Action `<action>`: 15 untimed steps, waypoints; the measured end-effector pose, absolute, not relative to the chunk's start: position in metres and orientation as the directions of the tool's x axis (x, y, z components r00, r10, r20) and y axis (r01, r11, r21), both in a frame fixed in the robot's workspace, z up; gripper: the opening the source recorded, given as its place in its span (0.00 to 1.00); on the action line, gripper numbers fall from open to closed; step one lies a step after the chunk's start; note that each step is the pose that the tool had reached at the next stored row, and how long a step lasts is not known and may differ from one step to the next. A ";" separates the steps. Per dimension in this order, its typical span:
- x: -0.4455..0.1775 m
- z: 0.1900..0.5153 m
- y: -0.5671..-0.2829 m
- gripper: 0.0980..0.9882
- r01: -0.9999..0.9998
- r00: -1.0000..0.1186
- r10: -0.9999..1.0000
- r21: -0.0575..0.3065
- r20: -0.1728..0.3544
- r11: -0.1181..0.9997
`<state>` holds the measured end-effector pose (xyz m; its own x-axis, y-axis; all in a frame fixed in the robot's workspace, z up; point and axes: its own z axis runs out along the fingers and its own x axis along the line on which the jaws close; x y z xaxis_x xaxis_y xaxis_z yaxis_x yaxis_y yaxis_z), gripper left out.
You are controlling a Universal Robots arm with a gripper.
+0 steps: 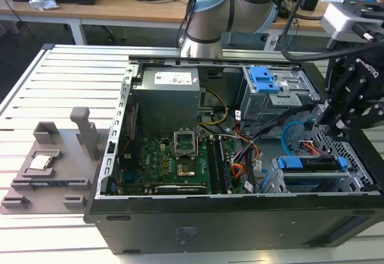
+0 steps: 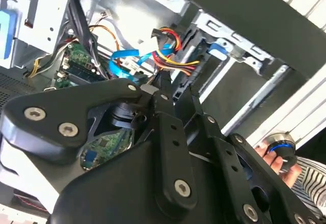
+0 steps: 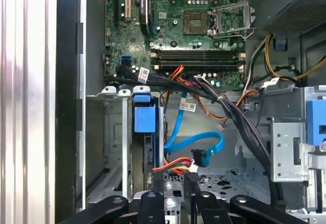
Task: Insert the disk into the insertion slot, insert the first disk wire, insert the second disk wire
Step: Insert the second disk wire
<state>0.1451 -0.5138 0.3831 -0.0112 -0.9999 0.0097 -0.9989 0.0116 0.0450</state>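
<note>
Already the flat grey, blue-framed disk lies in the perforated silver insertion slot, four o'clock in the exterior view; I cannot tell whether my jaws grip anything.

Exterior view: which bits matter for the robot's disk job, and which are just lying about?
Job: disk in its blue carrier, silver drive cage, blue data wire, red-yellow power wire, gripper.
Lying about: grey parts tray, power supply, motherboard, bay with blue latch.
</note>
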 end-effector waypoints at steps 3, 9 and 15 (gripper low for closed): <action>0.137 0.381 -0.491 0.23 -0.999 0.002 -1.000 0.045 0.009 -0.002; 0.135 0.377 -0.490 0.23 -0.995 0.093 -0.996 0.045 0.010 -0.092; 0.127 0.371 -0.490 0.23 -0.990 0.137 -0.990 0.046 0.020 -0.136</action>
<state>0.1265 -0.4896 0.3711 0.1368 -0.9904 0.0198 -0.9897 -0.1358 0.0461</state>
